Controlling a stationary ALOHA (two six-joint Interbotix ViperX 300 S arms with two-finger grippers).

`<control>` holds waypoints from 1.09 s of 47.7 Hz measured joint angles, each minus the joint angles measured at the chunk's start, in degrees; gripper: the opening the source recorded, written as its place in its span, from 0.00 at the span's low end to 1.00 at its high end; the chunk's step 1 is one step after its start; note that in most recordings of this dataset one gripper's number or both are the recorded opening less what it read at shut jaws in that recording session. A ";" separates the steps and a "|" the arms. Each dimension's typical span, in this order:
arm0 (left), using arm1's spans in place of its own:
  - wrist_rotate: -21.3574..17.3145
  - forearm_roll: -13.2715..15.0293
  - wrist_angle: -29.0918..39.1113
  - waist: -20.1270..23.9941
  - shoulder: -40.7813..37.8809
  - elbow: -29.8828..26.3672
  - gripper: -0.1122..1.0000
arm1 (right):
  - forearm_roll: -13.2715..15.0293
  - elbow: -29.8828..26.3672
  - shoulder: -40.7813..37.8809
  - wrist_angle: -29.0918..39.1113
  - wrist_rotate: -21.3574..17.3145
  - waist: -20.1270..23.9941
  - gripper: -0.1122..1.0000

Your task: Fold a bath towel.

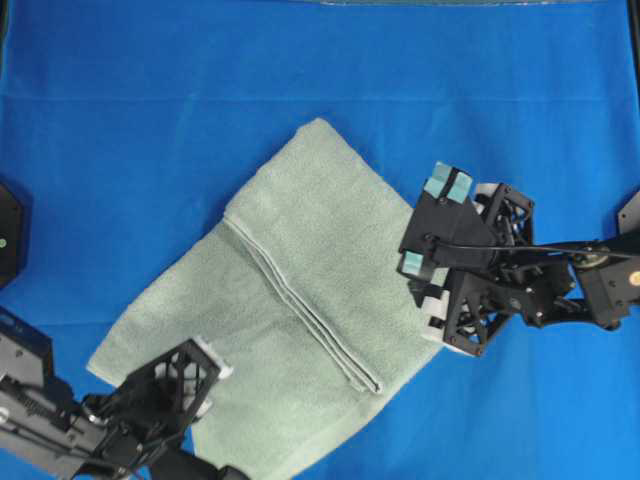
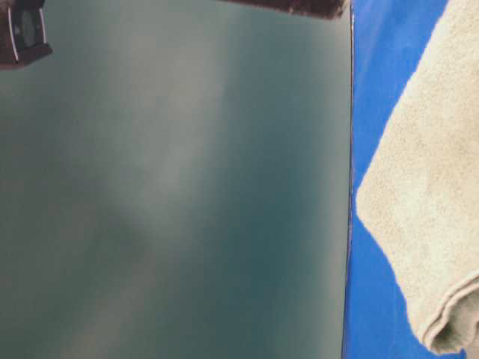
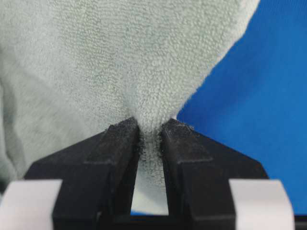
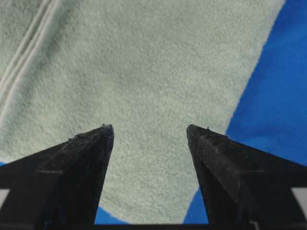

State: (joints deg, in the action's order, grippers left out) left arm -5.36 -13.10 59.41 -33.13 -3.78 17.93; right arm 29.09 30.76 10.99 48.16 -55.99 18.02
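Note:
The pale sage-green bath towel (image 1: 300, 290) lies slantwise on the blue cloth, with a folded layer whose hem edge (image 1: 300, 310) runs across its middle. My left gripper (image 1: 208, 368) is at the towel's lower left edge. In the left wrist view its jaws (image 3: 150, 128) are shut on a pinched ridge of the bath towel (image 3: 120, 57). My right gripper (image 1: 428, 228) hangs over the towel's right edge. In the right wrist view it (image 4: 149, 128) stands open, with towel (image 4: 144, 72) below and nothing between its fingers. The towel's rolled edge (image 2: 426, 187) shows in the table-level view.
A bright blue cloth (image 1: 120, 150) covers the table on all sides of the towel. Black arm bases sit at the left edge (image 1: 8, 235) and the right edge (image 1: 630, 210). A blurred dark green surface (image 2: 172, 187) fills most of the table-level view.

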 measured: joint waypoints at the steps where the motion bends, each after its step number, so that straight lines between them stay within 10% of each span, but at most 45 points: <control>1: -0.62 -0.09 0.00 0.35 0.00 0.00 0.22 | 0.00 0.26 0.09 0.00 -0.09 0.09 0.67; 12: -12.48 -3.34 -0.26 10.99 -1.49 -3.16 0.22 | 0.00 2.64 2.29 0.26 0.00 1.32 0.67; 24: -41.22 -3.25 -0.53 21.45 -10.55 -17.05 0.22 | 0.00 5.54 5.45 0.88 0.00 2.64 0.67; 31: -50.01 -2.02 -0.62 26.72 -18.81 -27.42 0.22 | 0.00 6.42 6.77 0.97 0.00 2.81 0.67; 41: -53.96 0.09 -1.58 29.97 -25.66 -34.89 0.22 | 0.00 7.03 7.38 0.97 0.00 3.60 0.67; 52: -49.04 0.62 -9.67 30.50 -25.75 -33.57 0.22 | 0.18 7.21 7.38 1.05 0.00 3.96 0.67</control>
State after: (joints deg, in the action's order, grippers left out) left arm -54.40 -12.48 49.75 -2.64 -29.53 -15.64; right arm 29.27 37.97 18.37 49.22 -55.99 21.97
